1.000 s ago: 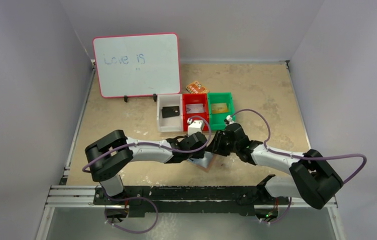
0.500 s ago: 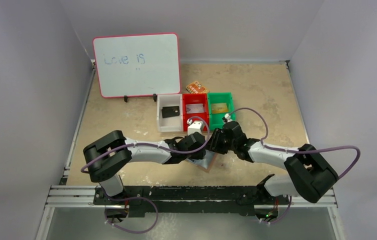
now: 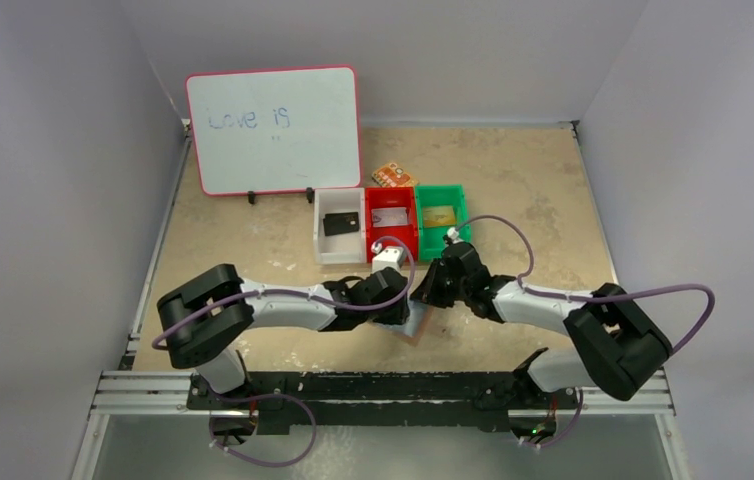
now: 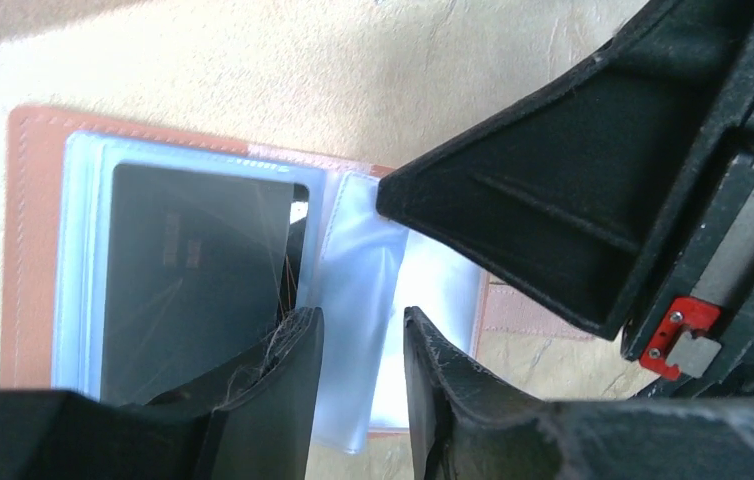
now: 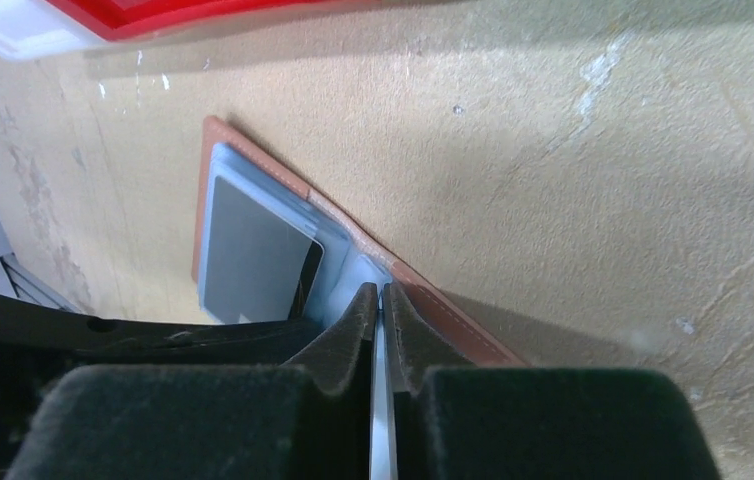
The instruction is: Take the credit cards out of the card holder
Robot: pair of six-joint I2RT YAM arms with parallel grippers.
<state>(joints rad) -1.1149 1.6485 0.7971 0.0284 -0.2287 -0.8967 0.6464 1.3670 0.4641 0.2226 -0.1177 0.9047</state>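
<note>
The tan card holder [image 3: 417, 327] lies open on the table between the two arms. In the left wrist view its tan edge [image 4: 29, 250] frames pale blue clear sleeves, and a dark card [image 4: 193, 265] sits in the left sleeve. My left gripper [image 4: 361, 335] is slightly open, its fingertips straddling a loose clear sleeve [image 4: 358, 290] without pinching it. My right gripper [image 5: 380, 291] is shut on a thin pale sleeve edge at the holder's fold. The holder [image 5: 453, 310] and the dark card [image 5: 253, 260] also show in the right wrist view. From above, both grippers, left [image 3: 399, 311] and right [image 3: 423, 298], meet over the holder.
A white bin [image 3: 319, 238] with a black card, a red bin [image 3: 391, 190] and a green bin [image 3: 463, 215] with a yellowish card stand just beyond the grippers. An orange patterned packet [image 3: 393, 176] lies behind them. A whiteboard [image 3: 274, 130] stands at the back left.
Both arms have shifted slightly to the left. The grippers stay together over the open card holder, which has not visibly moved.
</note>
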